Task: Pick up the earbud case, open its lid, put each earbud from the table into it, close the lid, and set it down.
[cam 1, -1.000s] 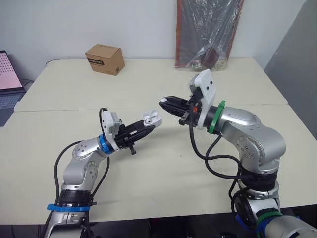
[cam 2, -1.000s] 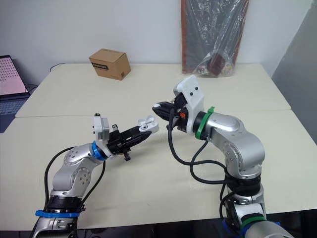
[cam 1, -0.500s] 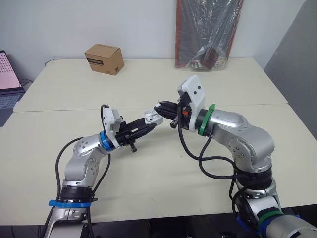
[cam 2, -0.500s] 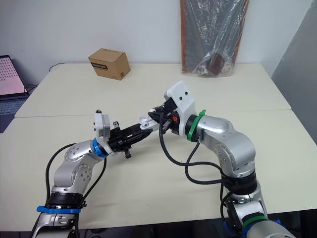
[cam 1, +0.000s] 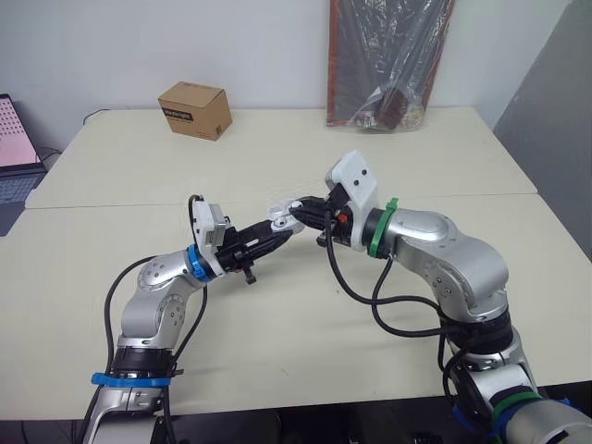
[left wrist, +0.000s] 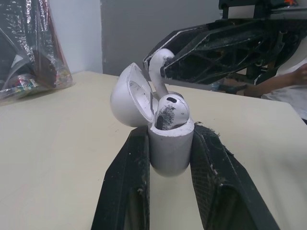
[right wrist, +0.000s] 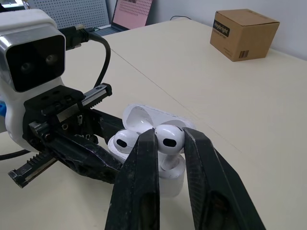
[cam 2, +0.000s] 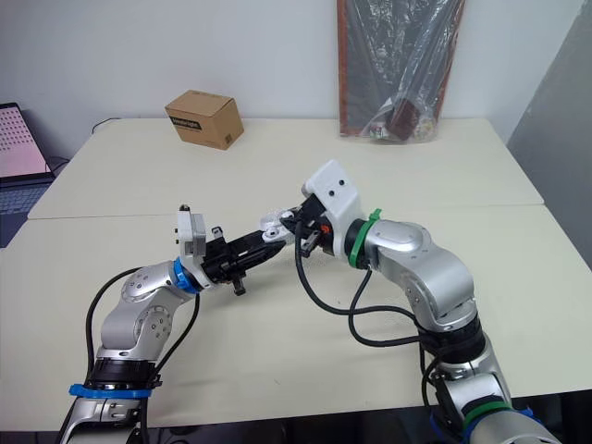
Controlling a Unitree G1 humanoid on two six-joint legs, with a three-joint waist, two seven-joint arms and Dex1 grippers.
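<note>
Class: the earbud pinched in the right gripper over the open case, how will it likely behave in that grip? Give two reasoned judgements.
The earbud looks glossy and rounded, so it probably slips or twists easily in the narrow jaws of the right gripper. Small, likely light: released beside the earbud case, it may roll away.

Pale cream tabletop (cam 1: 305, 324), with a seam crossing the frame from left to right at mid-height. Small brown cardboard box (cam 1: 195, 109) in the upper left, printed label on its near face, standing on the far section. Thin black cable (cam 1: 95, 114) just left of it. Clear plastic bag (cam 1: 388, 60) over dark contents, top centre, leaning on the white wall. Laptop (cam 1: 14, 139) at the left edge, screen pink. Grey panel (cam 1: 555, 111) on the right edge.
</note>
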